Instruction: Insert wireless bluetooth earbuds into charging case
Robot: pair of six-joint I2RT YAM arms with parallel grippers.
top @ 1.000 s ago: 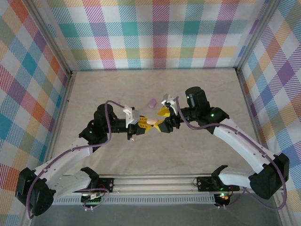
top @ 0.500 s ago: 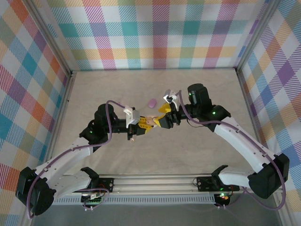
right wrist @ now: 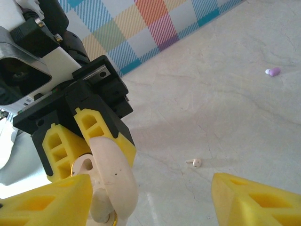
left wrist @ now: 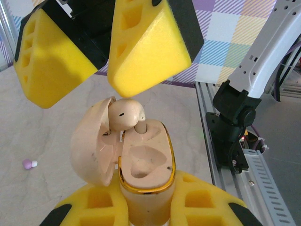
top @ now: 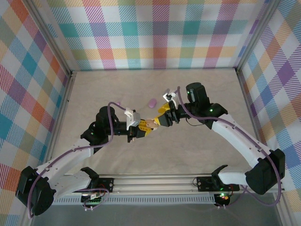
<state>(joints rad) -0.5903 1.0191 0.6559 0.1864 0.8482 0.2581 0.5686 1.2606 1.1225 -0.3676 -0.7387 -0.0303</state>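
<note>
Left gripper (left wrist: pixel 148 205) clamped on the cream charging case (left wrist: pixel 146 165), lid open, mid-table. Cream earbud (left wrist: pixel 124 113) stands stem-down in the far socket, apparently unseated. Right gripper (left wrist: pixel 106 56) is just above it, jaws apart. Next, likely: press it home, then fetch the second cream earbud (right wrist: pixel 194 162) from the table.

Open cream case (left wrist: pixel 146 165), cream earbud (left wrist: pixel 126 113) half-seated inside; second cream earbud (right wrist: pixel 195 162), purple earbud (right wrist: pixel 273 71) loose
</note>
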